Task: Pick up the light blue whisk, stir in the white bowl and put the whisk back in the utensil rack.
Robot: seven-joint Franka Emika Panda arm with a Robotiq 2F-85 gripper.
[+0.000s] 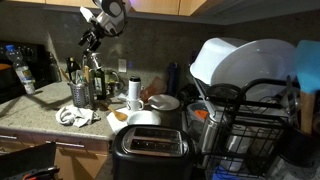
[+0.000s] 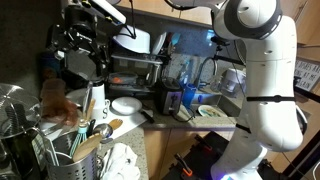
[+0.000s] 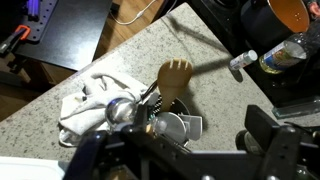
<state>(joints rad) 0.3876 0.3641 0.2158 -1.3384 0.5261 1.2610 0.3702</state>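
In an exterior view the gripper [image 1: 93,38] hangs above the rack [image 1: 80,94]; in an exterior view it sits high over the utensils [image 2: 80,130], bowl [image 2: 127,105] beyond. Wrist view: jaws wide apart, empty; slotted spoon [image 3: 178,126] stands in the rack below, pale head up.

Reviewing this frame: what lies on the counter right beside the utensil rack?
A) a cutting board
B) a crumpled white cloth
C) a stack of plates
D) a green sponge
B: in an exterior view a crumpled white cloth lies on the counter just in front of the utensil rack; the wrist view shows it too.
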